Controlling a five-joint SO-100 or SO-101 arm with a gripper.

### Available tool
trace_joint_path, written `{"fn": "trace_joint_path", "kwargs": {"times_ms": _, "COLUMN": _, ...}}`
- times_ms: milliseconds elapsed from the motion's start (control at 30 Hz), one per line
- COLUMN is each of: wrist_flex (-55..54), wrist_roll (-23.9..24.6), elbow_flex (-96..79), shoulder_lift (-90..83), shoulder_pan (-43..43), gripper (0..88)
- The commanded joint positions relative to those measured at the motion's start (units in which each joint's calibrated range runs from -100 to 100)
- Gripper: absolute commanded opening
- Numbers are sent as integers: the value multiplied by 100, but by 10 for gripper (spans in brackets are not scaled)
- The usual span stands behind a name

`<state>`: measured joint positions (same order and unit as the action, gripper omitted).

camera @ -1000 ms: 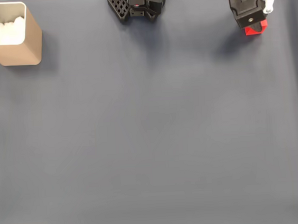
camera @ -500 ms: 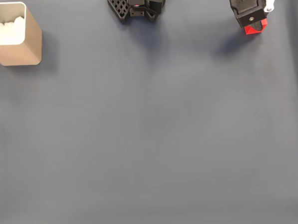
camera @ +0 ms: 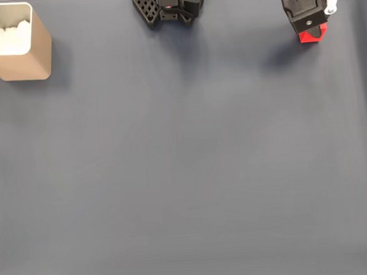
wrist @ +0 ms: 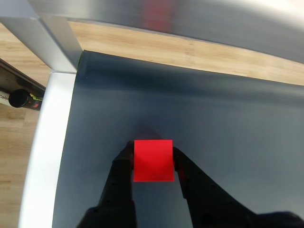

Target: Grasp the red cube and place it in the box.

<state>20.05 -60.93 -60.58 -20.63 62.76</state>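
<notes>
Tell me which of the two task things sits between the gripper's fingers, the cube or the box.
The red cube: the gripper has closed on its sides. The beige box stands alone at the mat's far-left corner in the fixed view.

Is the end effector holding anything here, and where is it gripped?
Yes: the end effector holds the red cube, its fingers pressed against two opposite side faces.
</notes>
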Motion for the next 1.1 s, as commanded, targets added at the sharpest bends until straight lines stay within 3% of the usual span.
{"fn": "trace_joint_path", "kwargs": {"times_ms": 0, "wrist_flex": 151, "wrist_roll": -34, "elbow_flex": 218, "shoulder_lift": -277, "shoulder_pan": 24, "gripper": 22}}
{"fn": "trace_joint_path", "kwargs": {"times_ms": 433, "wrist_flex": 1659, "wrist_roll": 313, "elbow_flex": 1186, "shoulder_lift": -823, "shoulder_pan": -473, "gripper": 0}}
{"fn": "trace_joint_path", "kwargs": {"times_ms": 700, "wrist_flex": 2839, "wrist_roll": 542, "elbow_flex": 1888, "shoulder_lift": -1317, "shoulder_pan": -1439, "gripper": 0}}
{"fn": "trace_joint_path", "kwargs": {"times_ms": 1067, "wrist_flex": 3643, "wrist_roll": 694, "elbow_flex": 2226, "shoulder_lift": -1820, "shoulder_pan": -3016, "gripper": 0}}
